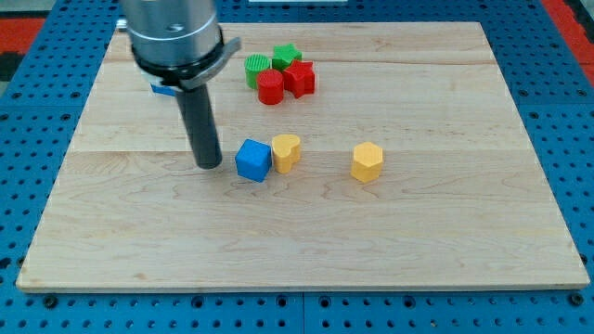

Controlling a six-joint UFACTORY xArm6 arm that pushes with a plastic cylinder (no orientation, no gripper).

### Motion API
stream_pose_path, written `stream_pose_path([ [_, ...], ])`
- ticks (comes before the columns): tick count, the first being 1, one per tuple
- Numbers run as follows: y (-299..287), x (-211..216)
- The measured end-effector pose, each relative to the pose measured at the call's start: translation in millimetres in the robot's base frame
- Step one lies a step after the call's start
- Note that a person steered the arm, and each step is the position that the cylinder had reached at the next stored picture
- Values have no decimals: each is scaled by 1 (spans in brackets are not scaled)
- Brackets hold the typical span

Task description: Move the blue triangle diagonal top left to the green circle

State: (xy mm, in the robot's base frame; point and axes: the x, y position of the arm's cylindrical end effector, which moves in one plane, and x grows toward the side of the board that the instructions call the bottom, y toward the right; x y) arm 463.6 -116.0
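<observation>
My tip rests on the wooden board, left of centre. A blue cube sits just to its right, a small gap apart. A sliver of another blue block shows behind the arm at the upper left; the arm hides most of it and its shape cannot be made out. The green circle stands near the view's top centre, up and to the right of my tip. It is packed together with a green star, a red star and a red cylinder.
A yellow heart touches the blue cube's right side. A yellow hexagon stands alone further right. The arm's grey body covers the board's upper left.
</observation>
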Motion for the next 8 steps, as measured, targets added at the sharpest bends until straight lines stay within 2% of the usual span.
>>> stream_pose_path([
  [3,101,-13],
  [4,88,-15],
  [6,-114,-98],
  [7,-87,-146],
  [8,-68,-169],
])
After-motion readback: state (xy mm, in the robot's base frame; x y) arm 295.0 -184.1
